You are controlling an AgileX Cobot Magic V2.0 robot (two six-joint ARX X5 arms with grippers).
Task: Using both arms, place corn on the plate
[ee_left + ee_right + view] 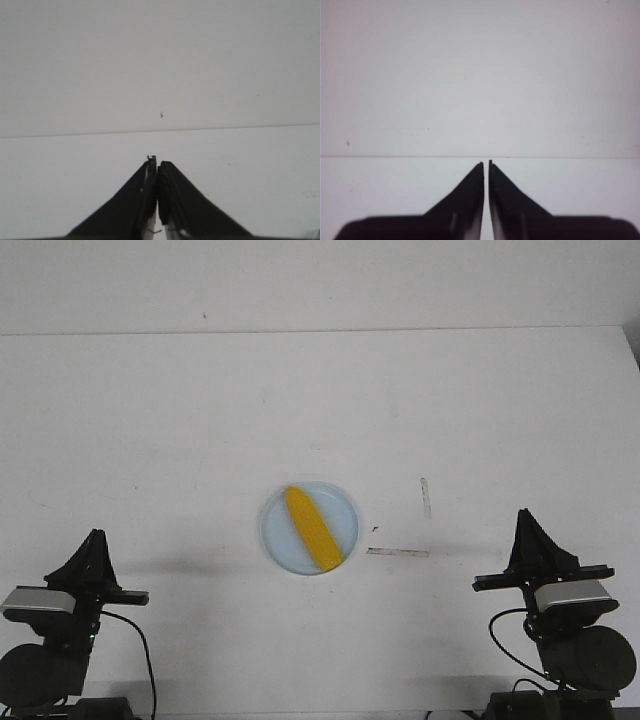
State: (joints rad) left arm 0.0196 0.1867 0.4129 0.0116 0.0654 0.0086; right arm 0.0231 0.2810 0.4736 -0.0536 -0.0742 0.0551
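Corn (312,530) lies diagonally on the plate (275,530) at mid-table, which you see whole only in the front view; both wrist views give you nothing but bare white table (200,420) and a far edge line, save for a sliver of the plate in the left one's bottom right corner. Left gripper (157,165) and right gripper (486,164) sit at the near corners, well apart from the plate, jaws pressed together with nothing between them, their arm bases cut off by the frame. Two faint tape marks (398,552) lie right of the plate, with open table around it on every side.
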